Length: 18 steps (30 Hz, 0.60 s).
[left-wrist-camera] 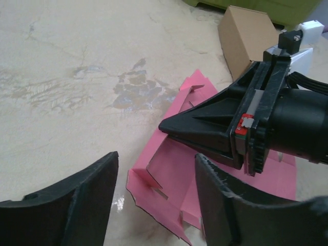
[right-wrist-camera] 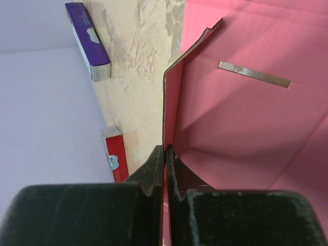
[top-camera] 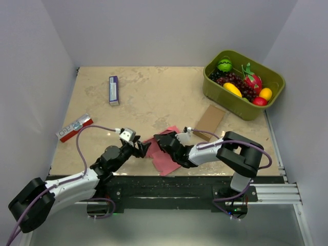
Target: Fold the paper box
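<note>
Closest is the right gripper (right-wrist-camera: 165,154), its black jaws pinched on the thin edge of one flap of the paper box (right-wrist-camera: 241,118), which stands up from the sheet. The rest lies flat at the near edge of the table (top-camera: 154,97), between the arms. The left gripper (left-wrist-camera: 156,171) is spread wide, empty, over a corner. I judge a wall is being raised; next the left should pin the base beside the crease. The card is thin, matte pink, with cut slits and tabs.
</note>
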Tool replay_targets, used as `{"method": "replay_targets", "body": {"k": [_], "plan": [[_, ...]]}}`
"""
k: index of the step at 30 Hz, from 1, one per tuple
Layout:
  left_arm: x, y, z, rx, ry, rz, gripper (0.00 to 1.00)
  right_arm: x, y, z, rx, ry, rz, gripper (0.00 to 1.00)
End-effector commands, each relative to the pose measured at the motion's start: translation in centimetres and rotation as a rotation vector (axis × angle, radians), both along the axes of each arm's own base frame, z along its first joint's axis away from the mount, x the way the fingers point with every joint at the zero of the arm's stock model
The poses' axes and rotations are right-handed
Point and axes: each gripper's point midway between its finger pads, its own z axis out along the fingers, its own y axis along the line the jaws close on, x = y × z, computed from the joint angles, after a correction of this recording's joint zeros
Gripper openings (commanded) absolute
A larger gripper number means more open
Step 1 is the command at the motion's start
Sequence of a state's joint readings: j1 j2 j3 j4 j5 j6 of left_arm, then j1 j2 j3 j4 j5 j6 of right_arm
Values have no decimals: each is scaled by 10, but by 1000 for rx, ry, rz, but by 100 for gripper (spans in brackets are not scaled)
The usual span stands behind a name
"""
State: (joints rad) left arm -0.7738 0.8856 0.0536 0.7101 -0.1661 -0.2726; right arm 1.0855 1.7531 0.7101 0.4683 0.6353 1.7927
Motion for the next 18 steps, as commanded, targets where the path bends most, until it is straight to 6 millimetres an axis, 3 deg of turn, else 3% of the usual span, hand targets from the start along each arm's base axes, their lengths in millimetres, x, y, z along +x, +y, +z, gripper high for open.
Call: {"method": "replay_targets", "body": {"k": [1, 5, 7, 8, 10, 14, 18], "plan": [[-11, -9, 13, -39, 19, -75, 74, -1, -8, 3, 10, -18, -12, 0], [-10, -2, 33, -103, 44, -61, 83, -2, -9, 7, -2, -36, 4, 0], [-8, 6, 27, -121, 120, -7, 84, -4, -9, 11, 15, -52, 14, 0], [-5, 8, 35, -150, 131, 23, 85, -4, -8, 16, 19, -63, 22, 0], [0, 23, 29, -178, 205, 119, 86, -4, -9, 19, 19, -74, 28, 0], [9, 46, 47, -251, 192, 233, 93, -4, -10, 33, 38, -123, 42, 0], [12, 56, 29, -213, 239, 271, 94, -8, -14, 39, 47, -157, 60, 0]]}}
